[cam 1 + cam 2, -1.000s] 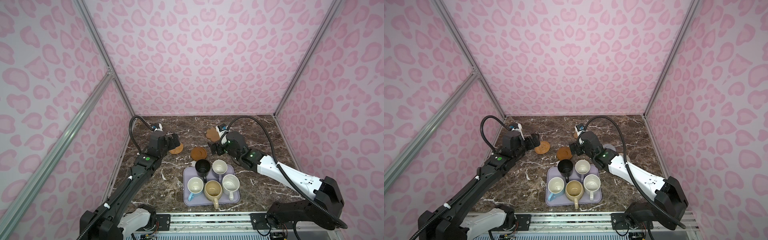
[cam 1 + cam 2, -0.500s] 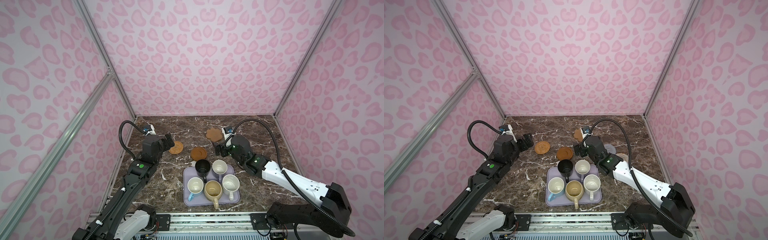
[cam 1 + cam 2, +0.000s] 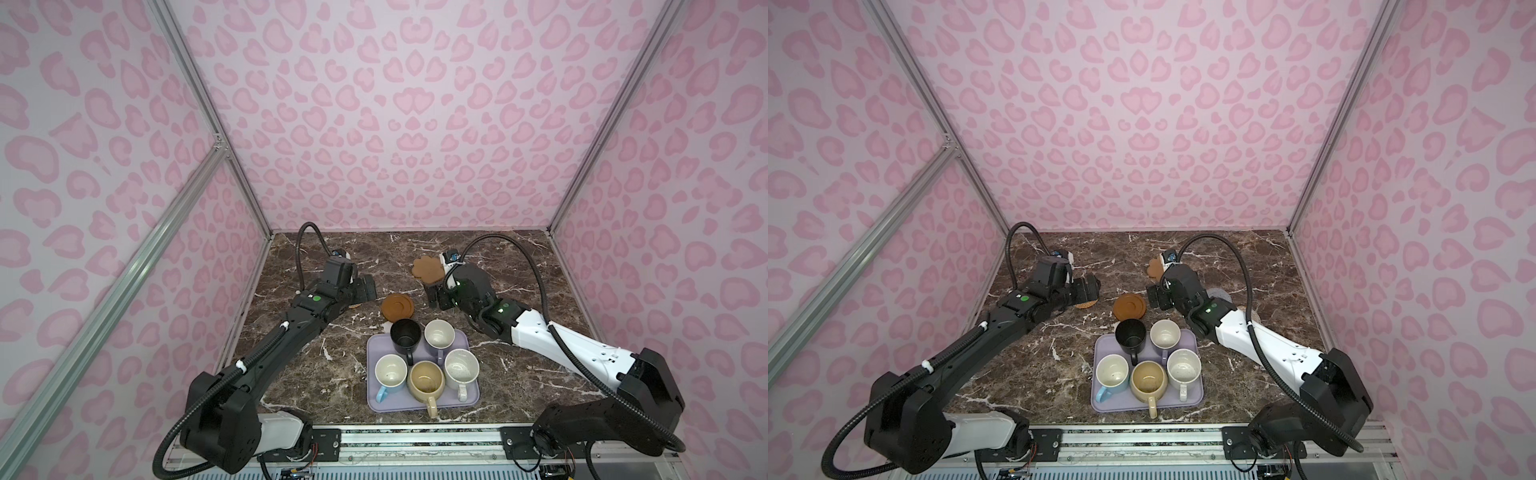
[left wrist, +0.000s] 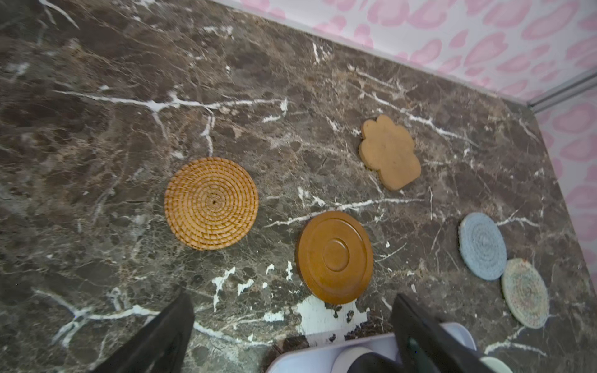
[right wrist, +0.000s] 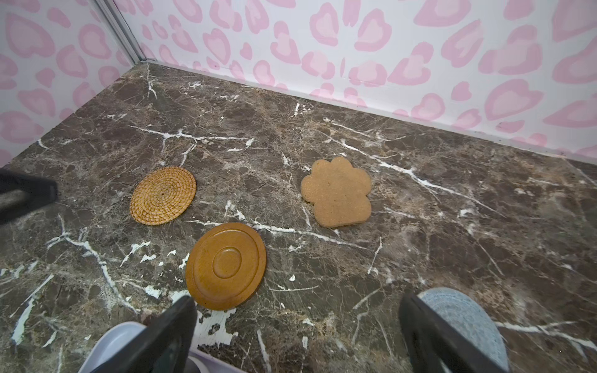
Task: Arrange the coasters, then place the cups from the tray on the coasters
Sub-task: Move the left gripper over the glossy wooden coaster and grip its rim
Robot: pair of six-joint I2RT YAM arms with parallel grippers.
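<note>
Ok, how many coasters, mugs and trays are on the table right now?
Coasters: 5 – rattan, brown wooden, paw-shaped, grey-blue, cream woven
Mugs: 5 – black, lavender, light blue, yellow-beige, speckled white
Tray: 1
Total: 11

Pink heart-print walls [image 3: 395, 124] enclose brown marble tabletop [image 3: 498, 257].
</note>
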